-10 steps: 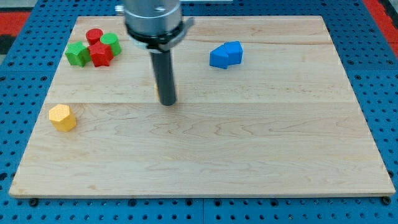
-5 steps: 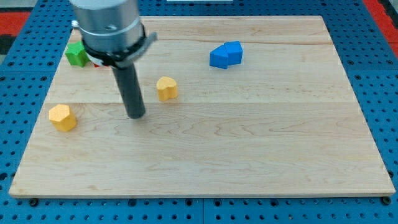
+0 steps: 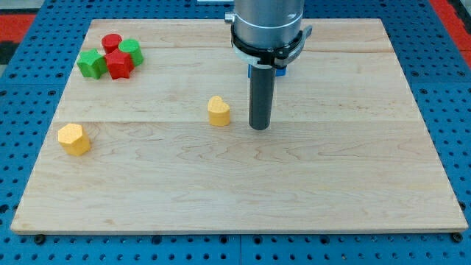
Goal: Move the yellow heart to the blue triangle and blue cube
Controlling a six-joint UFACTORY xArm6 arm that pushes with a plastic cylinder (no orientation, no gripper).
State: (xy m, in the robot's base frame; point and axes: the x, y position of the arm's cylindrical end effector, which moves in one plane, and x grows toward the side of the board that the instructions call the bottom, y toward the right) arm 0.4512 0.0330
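The yellow heart lies near the middle of the wooden board. My tip rests on the board just to the heart's right, with a small gap between them. The blue triangle and blue cube are almost fully hidden behind the rod and arm; only a little blue shows on either side of the rod, toward the view's top.
A yellow hexagon block sits at the view's left. A cluster of a green block, a red star-like block, a red cylinder and a green cylinder sits at the top left. The board is bordered by blue pegboard.
My tip swung from the heart's left to its right. The yellow heart has moved a little to the right and down. The arm now covers the blue blocks.
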